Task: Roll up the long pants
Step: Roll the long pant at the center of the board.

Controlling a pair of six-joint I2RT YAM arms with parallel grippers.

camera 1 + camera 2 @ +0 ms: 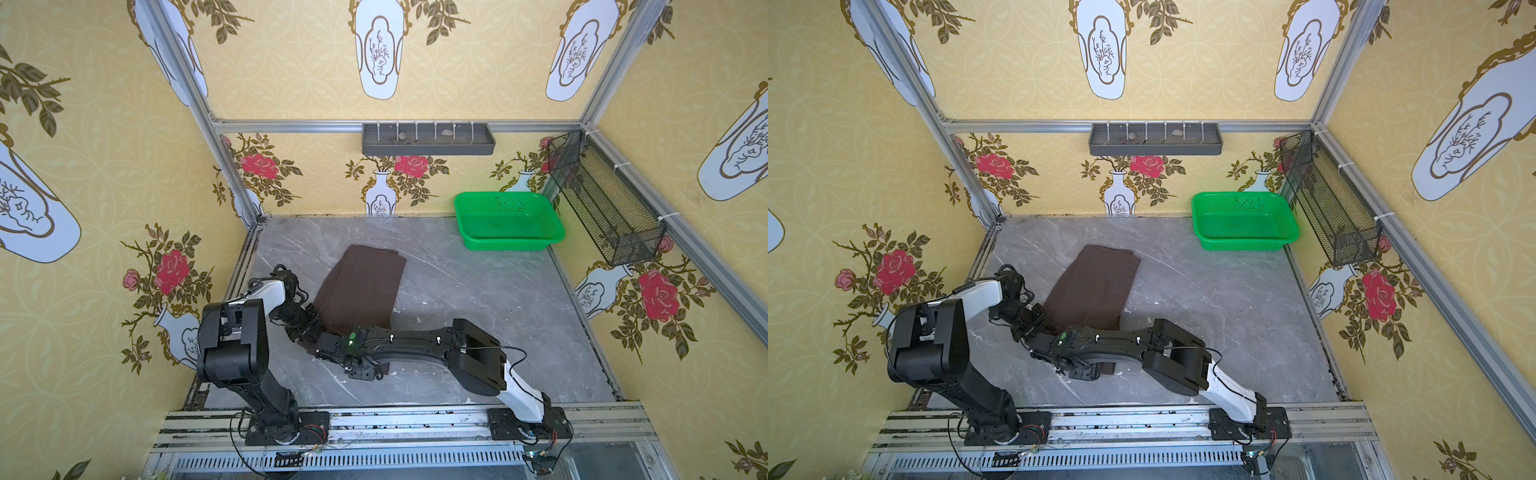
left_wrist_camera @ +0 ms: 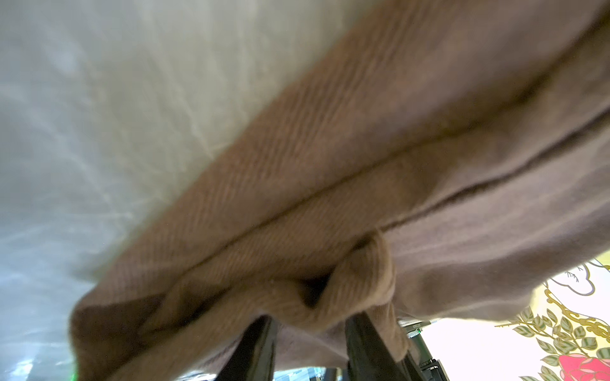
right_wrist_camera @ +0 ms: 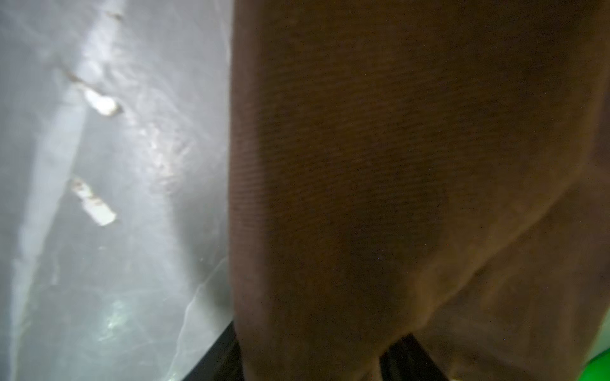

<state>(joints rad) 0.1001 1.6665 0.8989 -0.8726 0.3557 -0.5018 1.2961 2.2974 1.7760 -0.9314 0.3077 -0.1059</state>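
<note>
The long pants (image 1: 361,286) (image 1: 1092,286) lie folded into a dark brown strip on the grey marble table (image 1: 478,291), running from mid-table toward the near edge. Both arms meet at the strip's near end. My left gripper (image 1: 309,330) (image 2: 312,330) is shut on a bunched fold of the fabric (image 2: 330,290), which sits between its black fingers (image 2: 257,349). My right gripper (image 1: 322,351) (image 3: 317,346), mostly hidden under its own wrist in both top views, stands open, its fingers (image 3: 406,356) well apart either side of thick brown cloth (image 3: 379,165).
A green plastic basket (image 1: 511,243) stands at the table's back right corner. A black mesh rack (image 1: 606,208) hangs on the right wall and a grey shelf (image 1: 428,139) on the back wall. The arm bases sit on the front rail (image 1: 395,419).
</note>
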